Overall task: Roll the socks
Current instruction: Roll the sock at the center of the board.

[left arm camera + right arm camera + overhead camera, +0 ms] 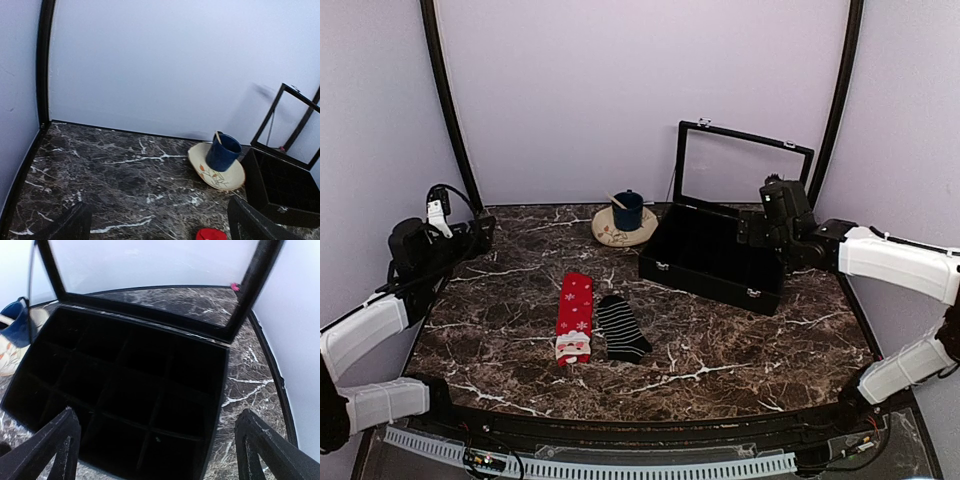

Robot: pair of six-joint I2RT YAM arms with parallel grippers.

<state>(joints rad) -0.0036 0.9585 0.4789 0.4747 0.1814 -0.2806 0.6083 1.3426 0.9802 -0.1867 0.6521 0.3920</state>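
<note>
Pre-grasp, nothing rolled yet: both socks lie flat on the counter (pixel 740 350).
Red sock (pixel 574 318) and black striped sock (pixel 619 328) sit side by side at front-centre. Long axes run near-to-far: Santa face at the near end, the black one's near end skewed slightly right. Left pincer (pixel 480 230) is released, hovering far left. Right pincer (pixel 157 450) is released over the open black box (pixel 715 255). My read on the next move: bring one pincer down to a sock end, pinch it, and roll along the axis.

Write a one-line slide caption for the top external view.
Red Santa sock and black striped sock lie flat and unrolled, side by side, on the marble table near an open black box.
</note>
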